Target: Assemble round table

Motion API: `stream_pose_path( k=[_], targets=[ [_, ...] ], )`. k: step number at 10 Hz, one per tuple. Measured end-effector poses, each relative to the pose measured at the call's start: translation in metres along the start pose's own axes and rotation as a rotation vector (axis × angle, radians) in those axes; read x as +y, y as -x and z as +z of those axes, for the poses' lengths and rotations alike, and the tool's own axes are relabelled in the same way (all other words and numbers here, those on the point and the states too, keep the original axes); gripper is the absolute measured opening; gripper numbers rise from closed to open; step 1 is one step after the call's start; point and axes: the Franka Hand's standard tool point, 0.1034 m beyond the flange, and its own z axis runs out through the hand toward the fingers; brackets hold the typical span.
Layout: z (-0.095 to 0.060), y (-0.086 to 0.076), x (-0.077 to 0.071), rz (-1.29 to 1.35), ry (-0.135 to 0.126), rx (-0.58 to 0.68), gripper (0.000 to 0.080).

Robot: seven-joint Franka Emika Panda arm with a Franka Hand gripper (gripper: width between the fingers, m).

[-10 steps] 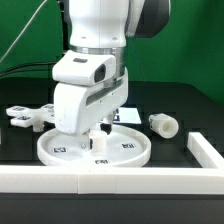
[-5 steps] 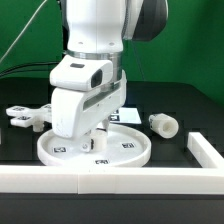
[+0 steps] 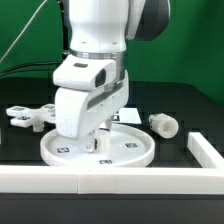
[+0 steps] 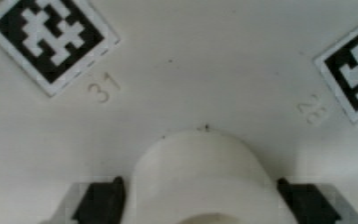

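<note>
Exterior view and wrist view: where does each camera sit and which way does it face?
Exterior view: off the arm, low, looking over the white wall at the round disc; arm and gripper show.
Wrist view: on the wrist, facing down close onto the round disc's tagged face; dark fingertips show.
Shared: the round disc and gripper.

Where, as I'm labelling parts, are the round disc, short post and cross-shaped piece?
round disc [image 3: 141,138]: exterior view, bare right surface.
short post [image 3: 163,124]: exterior view, mid-body.
cross-shaped piece [image 3: 28,117]: exterior view, its middle.
</note>
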Motion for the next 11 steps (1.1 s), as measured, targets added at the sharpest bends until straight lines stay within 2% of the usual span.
stream_pose_path(
  k=[5, 7, 11],
  targets=[
    [0.001, -0.044, -0.005, -0.059, 0.015, 0.028, 0.0407],
    [0.001, -0.067, -0.008, -0.043, 0.023, 0.035, 0.0407],
    [0.001, -0.069, -0.008, -0.035, 0.012, 0.025, 0.0407]
  ],
)
